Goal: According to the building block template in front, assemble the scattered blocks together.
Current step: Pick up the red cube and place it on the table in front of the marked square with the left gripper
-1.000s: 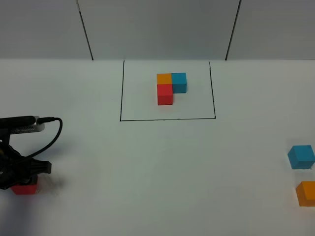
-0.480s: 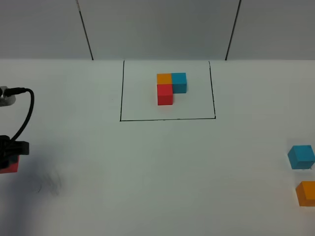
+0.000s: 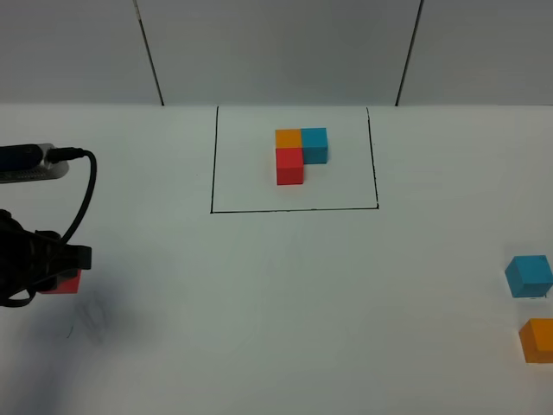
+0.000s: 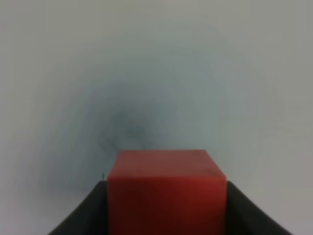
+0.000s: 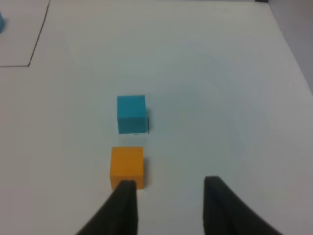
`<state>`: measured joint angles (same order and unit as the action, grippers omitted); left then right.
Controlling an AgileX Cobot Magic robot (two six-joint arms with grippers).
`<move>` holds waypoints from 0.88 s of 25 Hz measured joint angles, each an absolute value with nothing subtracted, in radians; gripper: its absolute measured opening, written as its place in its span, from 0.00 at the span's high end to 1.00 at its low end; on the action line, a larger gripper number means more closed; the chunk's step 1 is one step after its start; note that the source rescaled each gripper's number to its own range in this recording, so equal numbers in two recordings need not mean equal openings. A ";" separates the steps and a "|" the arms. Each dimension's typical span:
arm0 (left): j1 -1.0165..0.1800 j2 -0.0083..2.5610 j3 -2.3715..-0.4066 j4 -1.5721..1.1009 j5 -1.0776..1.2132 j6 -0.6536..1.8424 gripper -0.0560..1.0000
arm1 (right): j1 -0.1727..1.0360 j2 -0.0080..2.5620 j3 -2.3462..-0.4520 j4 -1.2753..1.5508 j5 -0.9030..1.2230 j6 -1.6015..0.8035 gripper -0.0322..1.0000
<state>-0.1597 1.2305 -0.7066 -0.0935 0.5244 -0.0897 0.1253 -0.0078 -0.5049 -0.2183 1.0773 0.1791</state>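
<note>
The plain white tabletop (image 3: pixel 285 303) fills the exterior view. In its upper middle a thin black drawn rectangle (image 3: pixel 294 209) frames the template, a squared L of joined orange, blue and red cubes (image 3: pixel 298 154), set there as the pattern to copy.

At the left edge the black left gripper (image 3: pixel 60 268) is clamped on the loose matte red cube (image 4: pixel 166 191). A soft shadow on the table beneath suggests the cube is lifted clear for carrying. Most of that arm is cut off by the frame, and its fingers hide much of the cube.

At the lower right, the loose blue cube (image 3: pixel 529 276) and the loose orange cube (image 3: pixel 537 339), partly cropped, sit slightly apart.

The right gripper (image 5: pixel 168 205) appears only in its wrist view, jaws parted and empty, high above the table.
</note>
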 joint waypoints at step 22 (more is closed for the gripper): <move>-0.282 1.311 -0.721 -0.116 0.442 -0.068 0.48 | 0.125 -0.008 -0.505 -0.218 1.077 0.179 0.61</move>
